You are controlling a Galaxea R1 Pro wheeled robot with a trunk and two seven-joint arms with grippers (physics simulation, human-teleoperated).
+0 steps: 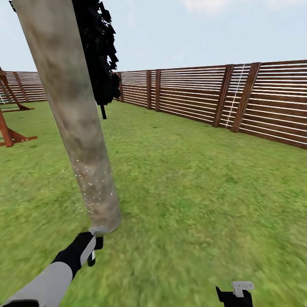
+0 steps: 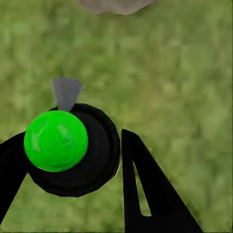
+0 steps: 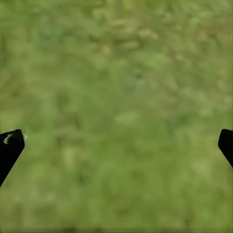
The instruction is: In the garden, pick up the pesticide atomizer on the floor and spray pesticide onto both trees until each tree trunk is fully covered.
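The tree trunk (image 1: 76, 128), thick and mottled grey-brown, leans across the left of the head view, and its base (image 2: 116, 5) also shows in the left wrist view. Pesticide (image 1: 91, 183) dots its lower part as fine white specks. My left gripper (image 1: 91, 250) is right at the trunk's foot, shut on the pesticide atomizer (image 2: 68, 150), a black round body with a bright green cap. Its grey nozzle (image 1: 98, 231) points at the trunk base. My right gripper (image 1: 236, 294) hangs low at the right, open over the grass floor (image 3: 116, 116), nothing between its fingers.
A brown slatted fence (image 1: 221, 98) rings the lawn at the back and right. An all-black tree (image 1: 100, 51) with a thin black trunk stands behind the grey one. A wooden frame (image 1: 10, 128) sits at the far left. Open grass (image 1: 204, 192) spreads to the right.
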